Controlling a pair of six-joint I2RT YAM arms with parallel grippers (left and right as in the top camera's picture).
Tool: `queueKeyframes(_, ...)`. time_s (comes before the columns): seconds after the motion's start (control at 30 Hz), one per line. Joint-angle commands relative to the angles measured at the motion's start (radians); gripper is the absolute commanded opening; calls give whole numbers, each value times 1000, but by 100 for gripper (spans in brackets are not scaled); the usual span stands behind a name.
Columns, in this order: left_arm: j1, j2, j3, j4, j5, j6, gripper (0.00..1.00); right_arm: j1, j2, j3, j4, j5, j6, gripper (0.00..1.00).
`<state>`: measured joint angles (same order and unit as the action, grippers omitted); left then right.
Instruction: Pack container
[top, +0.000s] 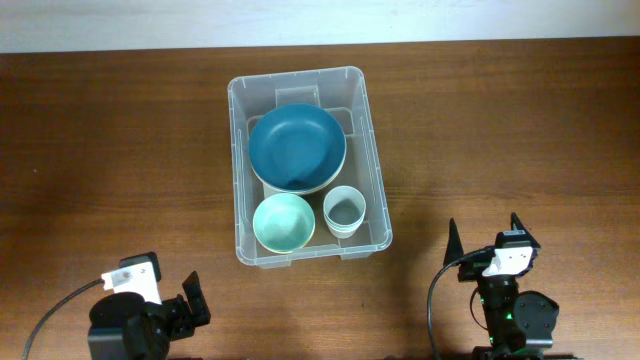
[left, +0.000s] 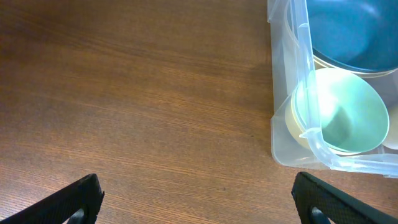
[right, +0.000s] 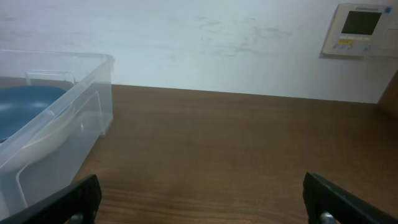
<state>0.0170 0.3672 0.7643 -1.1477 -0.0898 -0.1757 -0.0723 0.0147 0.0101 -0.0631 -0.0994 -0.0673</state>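
The container (top: 240, 160), a large clear plastic bin, stands at the table's middle. In it lie a dark blue bowl (top: 297, 148) on a cream plate, a mint green bowl (top: 283, 221) and a white cup (top: 343, 210). The container also shows in the left wrist view (left: 289, 124) with the green bowl (left: 345, 115), and in the right wrist view (right: 81, 106). My left gripper (left: 199, 202) is open and empty at the front left, apart from the bin. My right gripper (right: 202, 202) is open and empty at the front right.
The brown wooden table (top: 100, 150) surrounds the bin. A white wall with a thermostat panel (right: 357, 28) stands behind the table's far edge.
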Motion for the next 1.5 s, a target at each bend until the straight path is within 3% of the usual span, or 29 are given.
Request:
queueKeyframes(0.0, -3, -6, -1, 3, 7, 6, 99, -7, -11, -5, -3, -21, -4, 99)
queueKeyframes(0.77, -1, -8, -4, 16, 6, 6, 99, -7, -11, -5, -3, -21, -4, 99)
queueKeyframes(0.93, -1, -79, -165, 359, 26, 137, 99, -7, -11, -5, -3, -21, -4, 99)
queueKeyframes(1.1, -1, -230, -457, 748, 99, 234, 99, -7, -11, -5, -3, -21, -4, 99)
queueKeyframes(1.23, -1, -316, -603, 948, 99, 239, 100, -7, -11, -5, -4, -21, -4, 99)
queueKeyframes(1.47, -1, -362, -748, 1204, 154, 399, 99, -7, -11, -5, -3, -21, -4, 99)
